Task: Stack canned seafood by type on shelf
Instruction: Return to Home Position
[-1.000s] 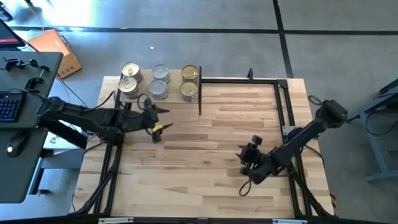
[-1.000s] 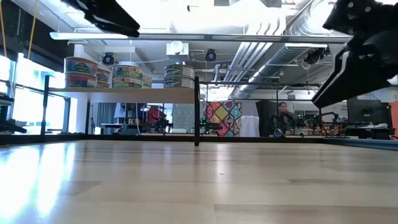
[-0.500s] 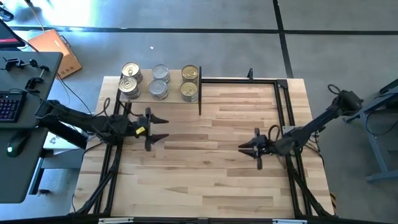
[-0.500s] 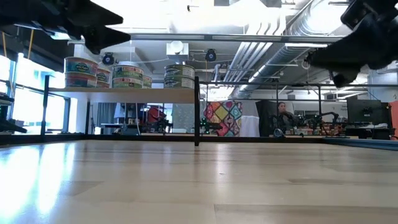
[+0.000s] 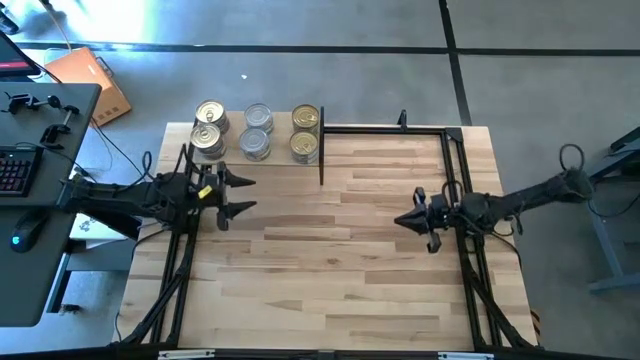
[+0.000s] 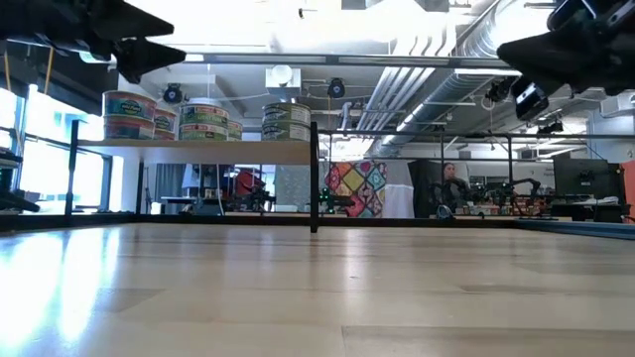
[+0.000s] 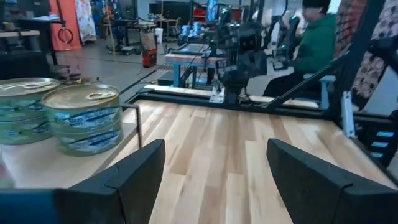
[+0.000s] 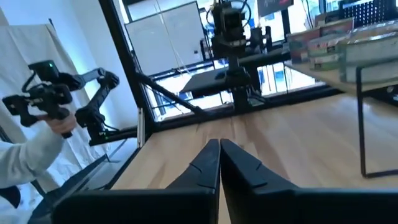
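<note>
The canned seafood stands on the shelf (image 5: 232, 150) at the table's far left in three double rows of stacked tins: gold-topped (image 5: 208, 127), silver-topped (image 5: 257, 131) and gold-topped (image 5: 305, 132). The low view shows the stacks (image 6: 205, 120) on the light board (image 6: 198, 151). My left gripper (image 5: 243, 194) hovers open near the left edge, just in front of the shelf, pointing level toward the right; nothing is between its fingers (image 7: 214, 162). My right gripper (image 5: 398, 222) is shut and empty (image 8: 219, 148), at the right side, pointing level toward the left.
A black metal frame (image 5: 385, 128) runs along the table's far and right sides. The wide wooden top (image 5: 320, 270) lies between the two arms. A person in green (image 7: 317, 37) sits beyond the table, and a hand holding a device (image 8: 46, 106) shows in the right wrist view.
My left gripper has drawn back toward the table's left edge and sunk a little, staying open. My right gripper has pulled back toward the right edge, tipped up from pointing down to level, and shut on nothing. The tins have kept still.
</note>
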`<act>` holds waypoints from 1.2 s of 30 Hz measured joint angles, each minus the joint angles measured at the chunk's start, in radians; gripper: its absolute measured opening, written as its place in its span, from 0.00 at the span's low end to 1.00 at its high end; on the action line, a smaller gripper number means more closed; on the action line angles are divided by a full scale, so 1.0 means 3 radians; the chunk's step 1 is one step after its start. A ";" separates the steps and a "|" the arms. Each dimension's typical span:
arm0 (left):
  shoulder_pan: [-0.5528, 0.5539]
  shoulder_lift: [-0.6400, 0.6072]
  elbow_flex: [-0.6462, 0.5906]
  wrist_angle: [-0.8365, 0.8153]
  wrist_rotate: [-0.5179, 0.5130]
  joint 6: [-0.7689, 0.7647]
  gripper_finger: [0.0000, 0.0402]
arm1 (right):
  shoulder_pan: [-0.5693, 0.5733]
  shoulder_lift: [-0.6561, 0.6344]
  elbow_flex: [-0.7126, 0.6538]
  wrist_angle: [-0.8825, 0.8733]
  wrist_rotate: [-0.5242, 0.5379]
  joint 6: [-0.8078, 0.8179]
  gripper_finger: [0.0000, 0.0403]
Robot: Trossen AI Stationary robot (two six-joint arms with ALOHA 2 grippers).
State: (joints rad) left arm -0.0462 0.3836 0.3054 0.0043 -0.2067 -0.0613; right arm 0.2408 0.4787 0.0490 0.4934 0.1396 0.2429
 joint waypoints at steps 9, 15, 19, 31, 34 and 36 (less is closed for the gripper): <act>0.0178 -0.0198 -0.0291 0.0055 0.0237 0.0028 0.68 | -0.0760 -0.0460 0.0000 -0.0454 -0.0838 0.0095 0.00; 0.0180 -0.0542 -0.0555 0.0145 0.0169 -0.0045 0.68 | -0.0878 -0.0662 0.0000 -0.0611 -0.0893 0.0122 0.00; 0.0181 -0.0839 -0.0625 0.0048 0.0146 0.0035 0.68 | -0.0871 -0.0728 0.0000 -0.0759 -0.0903 0.0122 0.00; 0.0181 -0.1269 -0.0649 -0.0585 0.0130 0.0232 0.68 | -0.0867 -0.0728 0.0000 -0.0855 -0.1050 -0.0014 0.00; 0.0181 -0.1268 -0.0649 -0.0592 0.0113 0.0270 0.68 | -0.0867 -0.0728 0.0000 -0.0919 -0.1045 -0.0018 0.00; 0.0181 -0.1267 -0.0649 -0.0597 0.0199 0.0269 0.68 | -0.0867 -0.0727 0.0000 -0.0932 -0.1042 0.0027 0.00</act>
State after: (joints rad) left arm 0.0082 0.0036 0.1108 -0.1749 -0.1469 0.0195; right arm -0.0193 0.2607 0.0490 0.2139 -0.1729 0.2509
